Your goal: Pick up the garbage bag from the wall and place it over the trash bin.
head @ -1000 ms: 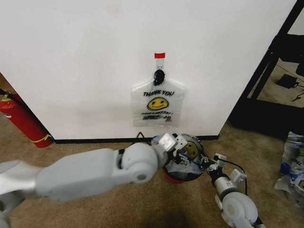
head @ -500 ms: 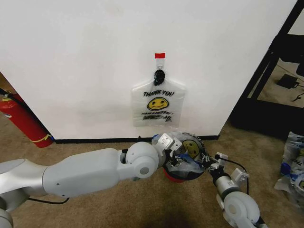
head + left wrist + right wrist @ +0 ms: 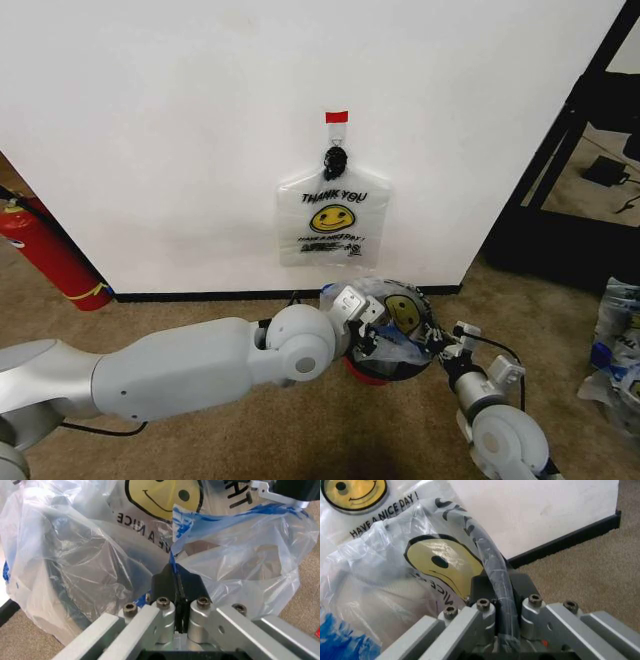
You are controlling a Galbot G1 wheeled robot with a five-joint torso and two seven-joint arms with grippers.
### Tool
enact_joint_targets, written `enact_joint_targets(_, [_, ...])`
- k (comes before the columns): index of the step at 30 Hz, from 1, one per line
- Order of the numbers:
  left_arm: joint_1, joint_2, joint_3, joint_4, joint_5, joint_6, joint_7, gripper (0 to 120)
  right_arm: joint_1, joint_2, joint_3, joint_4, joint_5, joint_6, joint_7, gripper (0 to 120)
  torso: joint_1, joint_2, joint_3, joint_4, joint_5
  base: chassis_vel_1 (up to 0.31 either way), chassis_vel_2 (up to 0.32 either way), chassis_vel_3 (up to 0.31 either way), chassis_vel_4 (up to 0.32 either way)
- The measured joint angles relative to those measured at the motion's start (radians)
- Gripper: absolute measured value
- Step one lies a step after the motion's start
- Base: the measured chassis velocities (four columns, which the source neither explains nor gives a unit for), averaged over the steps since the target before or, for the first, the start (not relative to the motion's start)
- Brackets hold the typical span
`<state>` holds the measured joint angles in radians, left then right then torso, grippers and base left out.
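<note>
Both grippers, left gripper (image 3: pixel 372 322) and right gripper (image 3: pixel 447 349), pinch the garbage bag's edges over the trash bin (image 3: pixel 372 372), so next its mouth likely needs tugging down around the rim.

Both hands crowd the trash bin (image 3: pixel 385 368) rim (wall (image 3: pixel 180 130) close behind).

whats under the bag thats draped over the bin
Under the garbage bag sits the trash bin; its dark rim and red base show. The left gripper and right gripper pinch the bag's edges. The plastic hides the bin's inside.
</note>
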<state>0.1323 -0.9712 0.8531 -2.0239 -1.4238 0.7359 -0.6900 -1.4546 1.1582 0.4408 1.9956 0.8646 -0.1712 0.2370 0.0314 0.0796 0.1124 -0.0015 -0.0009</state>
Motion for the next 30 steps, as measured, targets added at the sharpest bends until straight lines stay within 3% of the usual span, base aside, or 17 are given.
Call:
enact_joint_targets(5, [0.008,0.007,-0.011,-0.014,0.011,0.0,0.0,0,0.003,0.005,0.0,-0.001,0.007,0.0,0.005,0,0.0,0.0,0.0,-0.0009,-0.0007,0.0,0.0,0.0,0.0])
enact_joint_targets(7, [0.059,0.054,-0.046,-0.075,0.044,-0.001,0.005,0,0.019,0.036,0.003,-0.012,0.034,-0.005,0.033,0,0.0,0.0,0.0,0.0005,0.0012,0.0,0.0,0.0,0.0])
enact_joint_targets(8, [0.076,0.066,-0.056,-0.09,0.054,-0.001,0.01,0,0.022,0.043,0.004,-0.013,0.043,-0.008,0.041,0,0.0,0.0,0.0,0.0008,-0.0002,0.0,0.0,0.0,0.0])
enact_joint_targets(16, [0.267,0.14,-0.15,-0.178,0.168,-0.003,0.069,0,0.047,0.07,0.019,-0.022,0.109,-0.03,0.104,0,0.0,0.0,0.0,0.0001,-0.0002,0.0,0.0,0.0,0.0])
enact_joint_targets(30, [0.455,0.147,-0.187,-0.169,0.405,-0.065,0.181,0,0.071,0.096,0.018,-0.013,0.198,-0.062,0.186,0,0.0,0.0,0.0,0.0,0.0,0.0,0.0,0.0,0.0])
